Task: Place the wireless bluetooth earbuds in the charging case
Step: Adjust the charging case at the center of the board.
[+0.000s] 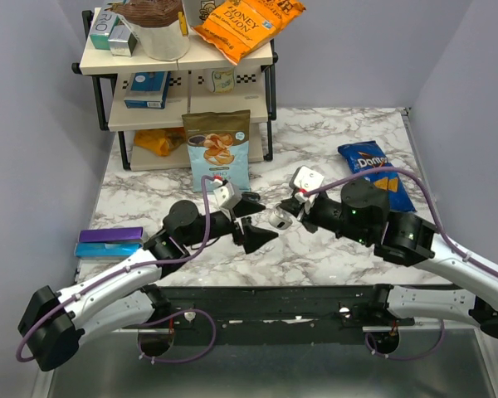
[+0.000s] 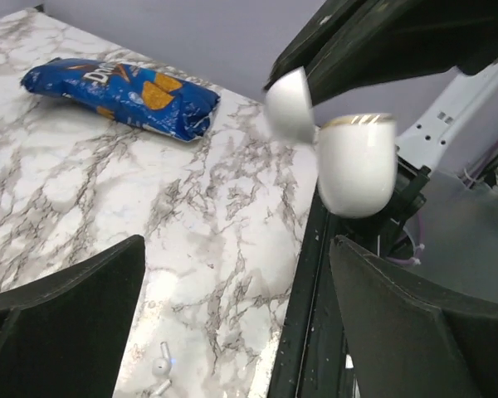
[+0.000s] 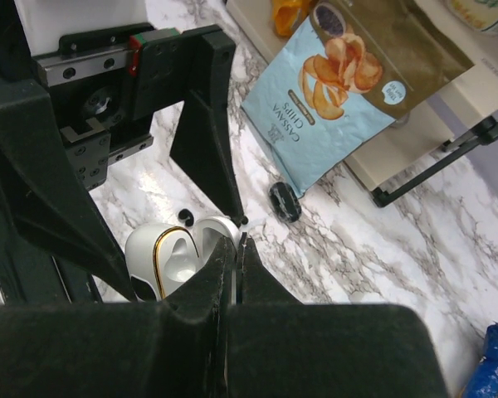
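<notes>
The right claw point(image 3: 237, 249) is clamped on the open white charging case point(image 3: 162, 264), and the left claw point(image 2: 236, 274) gapes empty just beside it. Two small earbuds point(image 2: 159, 363) lie on the table point(image 2: 83, 182) beneath the left claw. It should close on the case and take it from the right claw.

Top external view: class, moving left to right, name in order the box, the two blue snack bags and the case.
flat purple-and-blue box → light-blue Cassava chips bag → white gold-rimmed open charging case → dark-blue Doritos chip bag
</notes>
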